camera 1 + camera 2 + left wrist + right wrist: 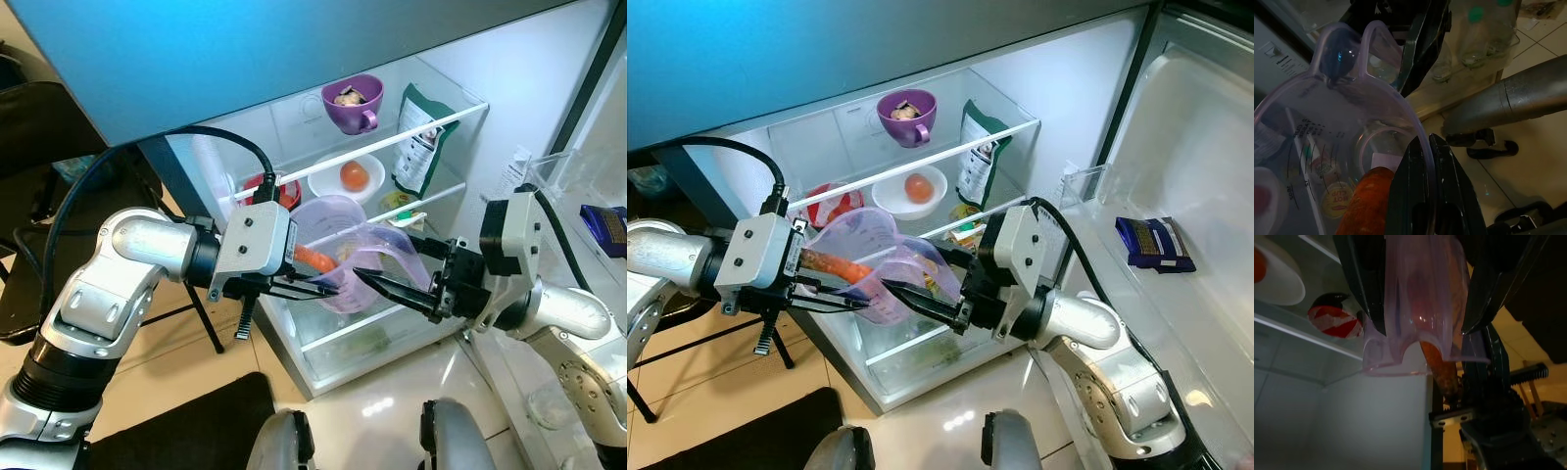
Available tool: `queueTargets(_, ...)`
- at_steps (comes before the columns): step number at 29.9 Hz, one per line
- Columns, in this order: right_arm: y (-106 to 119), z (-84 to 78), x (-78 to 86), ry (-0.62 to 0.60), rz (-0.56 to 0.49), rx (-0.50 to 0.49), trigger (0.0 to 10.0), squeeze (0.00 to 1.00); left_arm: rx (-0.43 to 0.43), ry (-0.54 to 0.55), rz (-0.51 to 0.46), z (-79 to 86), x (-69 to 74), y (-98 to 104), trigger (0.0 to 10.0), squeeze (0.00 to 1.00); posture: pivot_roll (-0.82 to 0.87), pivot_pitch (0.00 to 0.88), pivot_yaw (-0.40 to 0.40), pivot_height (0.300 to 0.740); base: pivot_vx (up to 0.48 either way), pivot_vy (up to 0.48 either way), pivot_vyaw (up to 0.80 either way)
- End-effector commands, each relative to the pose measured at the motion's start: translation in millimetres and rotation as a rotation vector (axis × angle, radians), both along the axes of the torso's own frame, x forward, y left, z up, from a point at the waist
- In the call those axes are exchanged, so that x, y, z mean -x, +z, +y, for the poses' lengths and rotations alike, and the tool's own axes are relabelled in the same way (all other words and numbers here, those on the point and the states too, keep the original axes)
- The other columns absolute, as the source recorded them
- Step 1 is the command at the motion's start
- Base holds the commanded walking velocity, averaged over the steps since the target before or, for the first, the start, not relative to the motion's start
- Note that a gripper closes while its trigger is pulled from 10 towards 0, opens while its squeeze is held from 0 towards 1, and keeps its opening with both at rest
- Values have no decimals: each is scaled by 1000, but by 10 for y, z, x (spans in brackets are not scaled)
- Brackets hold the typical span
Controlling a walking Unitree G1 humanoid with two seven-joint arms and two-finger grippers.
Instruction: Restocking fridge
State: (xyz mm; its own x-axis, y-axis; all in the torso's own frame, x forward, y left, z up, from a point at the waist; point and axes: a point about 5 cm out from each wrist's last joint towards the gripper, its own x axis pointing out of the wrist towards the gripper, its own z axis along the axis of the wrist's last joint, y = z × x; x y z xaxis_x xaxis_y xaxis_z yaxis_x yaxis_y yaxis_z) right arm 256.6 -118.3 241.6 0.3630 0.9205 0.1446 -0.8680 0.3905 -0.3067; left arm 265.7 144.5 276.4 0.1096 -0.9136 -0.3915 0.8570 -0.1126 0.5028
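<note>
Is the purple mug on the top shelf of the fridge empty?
No, the purple mug on the top shelf holds some pale pieces of food, seen plainly through its open top in the right eye view.

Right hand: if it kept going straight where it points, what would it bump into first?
The right hand already grips the clear purple jug's handle. Straight on, it would probably meet the left hand at the jug's rim, though depth is unclear.
</note>
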Motion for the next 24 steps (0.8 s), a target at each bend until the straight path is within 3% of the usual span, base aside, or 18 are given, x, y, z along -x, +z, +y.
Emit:
queueTargets(1,-121,120,69,87,68,44,10000,0,-15,-4,-57,31,27,90,0,0,-55,190,100,619,0,0,0)
queueTargets(5,-88,116,63,85,71,36,10000,0,-19,-4,-56,38,25,84,0,0,-55,190,99,619,0,0,0)
queueTargets(6,-75,112,61,85,73,34,9373,0,-21,-4,-56,41,22,81,0,0,-55,190,99,619,0,0,0)
queueTargets(7,-75,112,61,85,73,34,9373,0,-21,-4,-56,41,22,81,0,0,-55,190,99,619,0,0,0)
queueTargets(8,-69,111,60,86,73,33,4314,0,-22,-4,-56,45,20,78,0,0,-55,190,99,619,0,0,0)
queueTargets(9,-63,110,61,90,73,31,0,0,-23,-3,-56,49,18,76,0,0,-55,190,99,619,0,0,0)
queueTargets(20,-45,107,58,88,71,22,0,0,-23,-3,-60,46,8,71,0,0,-55,190,99,619,0,0,0)
queueTargets(21,-47,109,55,82,71,21,8588,0,-19,-2,-66,39,4,73,2627,0,-55,190,99,619,0,0,0)
queueTargets(23,-47,109,55,82,71,21,8588,0,-19,-2,-66,39,4,73,2627,0,-55,190,99,619,0,0,0)
queueTargets(24,-51,113,48,70,67,21,10000,0,-13,7,-78,30,-7,77,7216,0,-55,192,102,619,0,0,0)
